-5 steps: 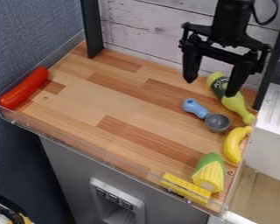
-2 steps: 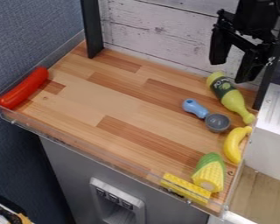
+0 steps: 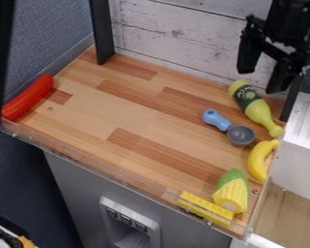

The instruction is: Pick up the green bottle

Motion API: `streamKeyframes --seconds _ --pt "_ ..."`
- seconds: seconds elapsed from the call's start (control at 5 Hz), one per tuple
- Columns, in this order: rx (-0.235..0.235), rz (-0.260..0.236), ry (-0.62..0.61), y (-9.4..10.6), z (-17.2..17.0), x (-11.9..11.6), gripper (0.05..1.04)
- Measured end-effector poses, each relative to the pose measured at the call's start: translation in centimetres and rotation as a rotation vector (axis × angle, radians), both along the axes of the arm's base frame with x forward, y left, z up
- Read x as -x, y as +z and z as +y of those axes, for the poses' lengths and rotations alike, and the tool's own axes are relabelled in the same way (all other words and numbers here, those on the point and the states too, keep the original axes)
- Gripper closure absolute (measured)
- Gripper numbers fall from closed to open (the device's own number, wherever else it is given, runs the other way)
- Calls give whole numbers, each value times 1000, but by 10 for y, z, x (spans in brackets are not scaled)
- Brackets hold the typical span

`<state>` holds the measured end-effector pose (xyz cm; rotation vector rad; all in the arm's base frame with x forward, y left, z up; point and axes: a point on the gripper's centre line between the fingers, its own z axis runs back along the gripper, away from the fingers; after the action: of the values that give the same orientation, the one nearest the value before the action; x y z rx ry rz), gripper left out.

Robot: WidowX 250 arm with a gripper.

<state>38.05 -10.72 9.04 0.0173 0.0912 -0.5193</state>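
With fingers of gripper [image 3: 261, 82] parted and empty near green bottle [image 3: 259, 112] lying on wooden counter [image 3: 135, 109] by plank wall [image 3: 177, 36], probably best to square up across bottle's width, descend slowly and close gently, clear of blue-handled scoop [image 3: 240, 135].

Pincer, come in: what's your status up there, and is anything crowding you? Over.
Pincer open, holding nothing, raised at upper right. Green bottle nearest, lying on its side. Blue-handled scoop and banana close to the bottle.
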Motion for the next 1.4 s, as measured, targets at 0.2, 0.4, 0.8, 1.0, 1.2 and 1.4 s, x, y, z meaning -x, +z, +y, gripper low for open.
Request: streamKeyframes --seconds 0.2,0.4,0.8,1.0,1.2,1.4 --pt "-5 -12 149 -9 -2 -3 89" --pt "-9 -23 256 -25 -2 -5 87" --pt "-16 -18 228 -56 -1 -5 86" --pt "-15 -10 121 -61 0 -5 86" --pt "-12 -14 37 -69 1 -5 85" --pt "-27 19 -3 -84 2 -1 133"
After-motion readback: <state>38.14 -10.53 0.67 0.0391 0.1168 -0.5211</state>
